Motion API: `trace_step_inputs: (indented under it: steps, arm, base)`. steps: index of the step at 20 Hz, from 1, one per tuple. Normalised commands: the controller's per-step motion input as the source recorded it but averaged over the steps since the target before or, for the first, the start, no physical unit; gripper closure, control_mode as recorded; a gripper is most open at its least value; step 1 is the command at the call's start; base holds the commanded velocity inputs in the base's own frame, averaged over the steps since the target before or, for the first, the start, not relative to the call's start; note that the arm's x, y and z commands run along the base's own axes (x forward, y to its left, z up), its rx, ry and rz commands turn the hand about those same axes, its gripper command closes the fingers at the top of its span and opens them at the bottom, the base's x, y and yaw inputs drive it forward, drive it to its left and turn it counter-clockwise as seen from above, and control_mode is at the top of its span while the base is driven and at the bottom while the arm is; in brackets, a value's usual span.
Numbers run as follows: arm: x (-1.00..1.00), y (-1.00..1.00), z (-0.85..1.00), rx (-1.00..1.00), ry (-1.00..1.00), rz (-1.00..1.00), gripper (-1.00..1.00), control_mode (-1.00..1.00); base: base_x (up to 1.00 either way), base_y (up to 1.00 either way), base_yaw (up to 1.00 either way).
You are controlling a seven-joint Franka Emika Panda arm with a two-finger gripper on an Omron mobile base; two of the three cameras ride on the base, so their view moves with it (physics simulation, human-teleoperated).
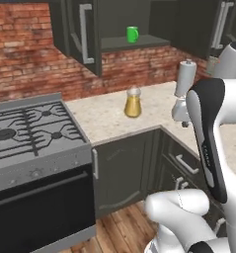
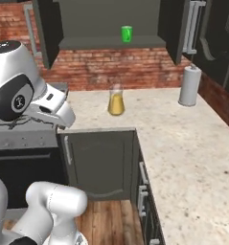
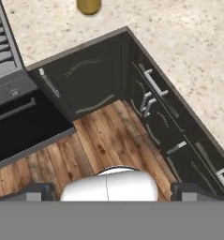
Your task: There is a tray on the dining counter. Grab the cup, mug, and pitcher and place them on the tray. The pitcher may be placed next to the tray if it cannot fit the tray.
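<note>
- The stove (image 1: 28, 131) is seen at the left, beside the pale speckled counter (image 1: 104, 118) that runs into the corner; nothing of the task is set on it.
- The pitcher (image 1: 133, 103) with amber liquid is seen standing upright on that counter near the brick wall, untouched and well apart from the arm; its base is also glimpsed at the top edge of the hand view (image 3: 89, 5).
- The mug (image 1: 132, 34) is seen up on the open cabinet shelf (image 1: 134, 43) above the pitcher; it is not yet fetched.
- A paper towel roll (image 2: 189, 85) is seen standing further right on the counter.
- The claw (image 3: 108, 193) is held spread wide with nothing between its tips, pointed down at the wooden floor (image 3: 108, 140) in front of the cabinets.
- The task is judged to be at its very start; all three items are left to be carried.
</note>
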Motion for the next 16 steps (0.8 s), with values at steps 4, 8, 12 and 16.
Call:
trace_step_inputs:
  steps: [4, 8, 12, 16]
  arm:
    - [0.00, 0.00, 0.00, 0.00, 0.00, 0.00, -1.00, 1.00]
    - [0.00, 0.00, 0.00, 0.00, 0.00, 0.00, -1.00, 1.00]
    - [0.00, 0.00, 0.00, 0.00, 0.00, 0.00, -1.00, 1.00]
    - [0.00, 0.00, 0.00, 0.00, 0.00, 0.00, -1.00, 1.00]
  base:
    - [0.58, 0.00, 0.33]
    - [0.69, -0.12, 0.25]
    - [0.69, -0.34, 0.19]
    - [0.41, -0.49, 0.02]
